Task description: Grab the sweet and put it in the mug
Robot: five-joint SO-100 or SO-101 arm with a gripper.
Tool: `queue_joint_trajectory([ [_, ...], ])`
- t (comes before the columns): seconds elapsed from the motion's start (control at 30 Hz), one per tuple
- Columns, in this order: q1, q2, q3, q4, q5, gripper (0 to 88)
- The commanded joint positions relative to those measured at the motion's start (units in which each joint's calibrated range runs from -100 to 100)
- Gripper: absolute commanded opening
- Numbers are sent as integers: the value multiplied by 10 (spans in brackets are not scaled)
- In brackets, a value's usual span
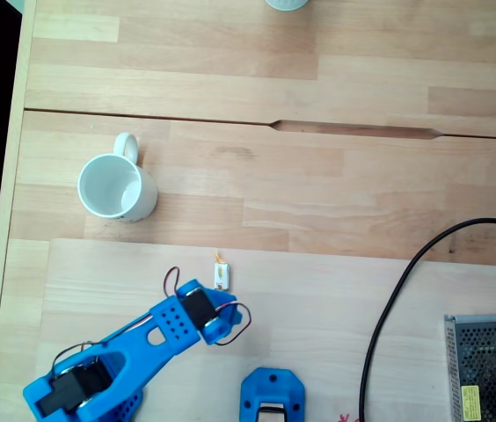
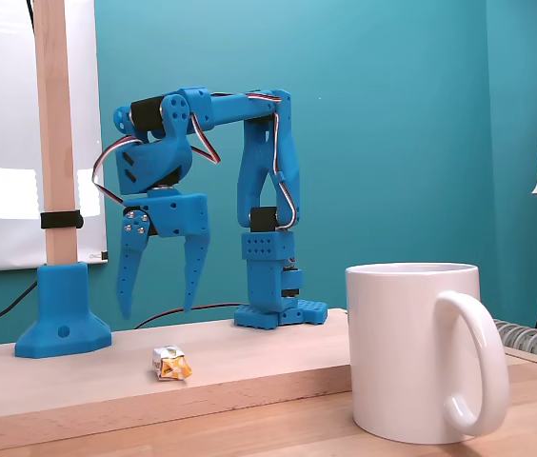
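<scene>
Lying flat on the wooden tabletop (image 2: 249, 367), the sweet (image 2: 171, 363) is seen below the tool (image 2: 158, 307) and slightly to its right in a fixed view, clear of both fingertips. The tool hangs above the tabletop with its two pointed blue fingers spread apart and nothing between them. In a fixed view from above, the sweet (image 1: 221, 277) is found just beyond the arm's front end, while the mug (image 1: 118, 187) stands upright, well apart to the upper left.
</scene>
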Motion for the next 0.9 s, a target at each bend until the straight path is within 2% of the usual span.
queue_joint_trajectory([
  [0.0,-2,11,-55,-4,-3,263],
  [0.47,-119,38,-100,-4,1,263],
  [0.87,-66,59,-101,-4,1,259],
])
